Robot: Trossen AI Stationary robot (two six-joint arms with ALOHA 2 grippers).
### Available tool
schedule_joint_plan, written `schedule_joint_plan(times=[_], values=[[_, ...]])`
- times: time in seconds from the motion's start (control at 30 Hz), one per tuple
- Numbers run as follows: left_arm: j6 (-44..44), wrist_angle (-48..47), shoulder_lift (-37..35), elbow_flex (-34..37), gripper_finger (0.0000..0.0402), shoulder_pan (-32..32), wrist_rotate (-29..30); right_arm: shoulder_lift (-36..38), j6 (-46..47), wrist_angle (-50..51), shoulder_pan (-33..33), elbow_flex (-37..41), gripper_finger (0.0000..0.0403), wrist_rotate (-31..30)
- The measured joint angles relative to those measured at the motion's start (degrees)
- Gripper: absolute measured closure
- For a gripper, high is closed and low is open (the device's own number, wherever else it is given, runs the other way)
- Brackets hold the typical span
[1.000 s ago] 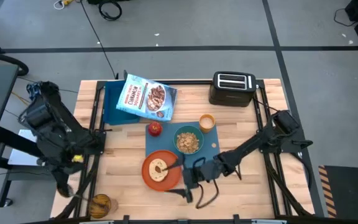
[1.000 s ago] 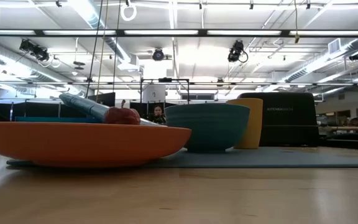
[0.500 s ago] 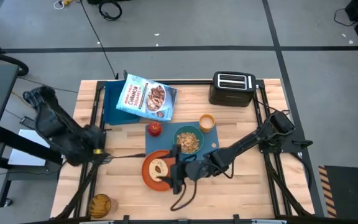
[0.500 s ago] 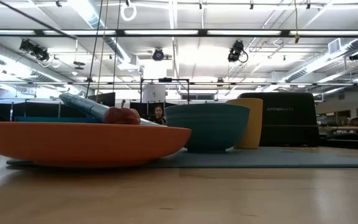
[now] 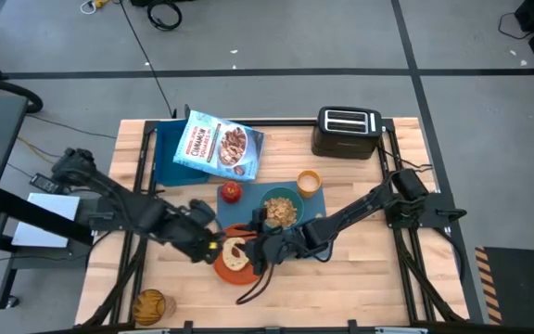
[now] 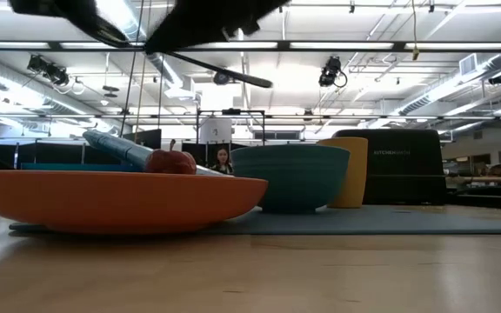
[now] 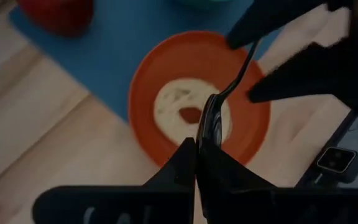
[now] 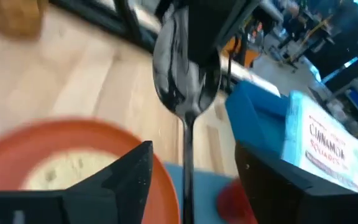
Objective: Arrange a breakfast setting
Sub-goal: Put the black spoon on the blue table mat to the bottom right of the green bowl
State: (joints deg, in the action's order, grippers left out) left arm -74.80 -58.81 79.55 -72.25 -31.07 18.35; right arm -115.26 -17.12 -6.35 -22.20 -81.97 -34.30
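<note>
Your left arm has swung inward since the earlier frames, and you are now seeing it meet the right arm over the orange plate (image 5: 235,252) in the lower middle of the overhead frame. Your left gripper (image 7: 196,163) is clamped tight on the bowl end of the spoon (image 7: 215,115), holding it above the round bread piece (image 7: 191,114) lying on the plate. Your right gripper (image 8: 188,163) is reaching in from the other side with its fingers (image 8: 126,171) standing partly apart on either side of the spoon's handle; you cannot tell whether they are touching it yet.

Everything else is sitting on or near the blue placemat (image 5: 321,217) at the centre of the table (image 5: 369,269). The teal bowl (image 5: 281,210) is resting on the mat just above and right of the plate, filled with cereal. The small orange cup (image 5: 309,183) is standing just beyond the bowl, toward the upper right. The red apple (image 5: 231,191) is lying at the mat's upper left corner. The blue cereal bag (image 5: 217,146) is leaning in the upper left part of the table, and a black toaster (image 5: 347,132) is sitting at the upper right.
</note>
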Motion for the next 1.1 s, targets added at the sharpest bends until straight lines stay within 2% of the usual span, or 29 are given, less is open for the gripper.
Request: schedule_joint_plan(times=[0.27,0.57,0.8,0.93,1.1], values=[[7.8,5.4,1.9,0.0,0.039,3.9,-0.5,0.0,2.3,4.7,-0.5,0.0,0.0225,-2.1],[9.4,5.9,1.9,0.0,0.039,4.3,-0.5,0.0,5.7,5.9,-0.6,0.0,0.0306,-2.1],[11.6,5.9,1.9,0.0,0.0388,4.3,-0.1,0.2,7.6,5.6,-0.6,0.0,0.0351,-1.9],[13.4,6.0,1.9,0.0,0.0371,4.3,0.4,0.2,9.9,5.9,-0.6,0.0,0.0381,-1.9],[16.5,5.8,1.8,0.0,0.0328,4.3,0.7,0.3,12.2,6.9,-0.7,0.0,0.0383,-1.7]])
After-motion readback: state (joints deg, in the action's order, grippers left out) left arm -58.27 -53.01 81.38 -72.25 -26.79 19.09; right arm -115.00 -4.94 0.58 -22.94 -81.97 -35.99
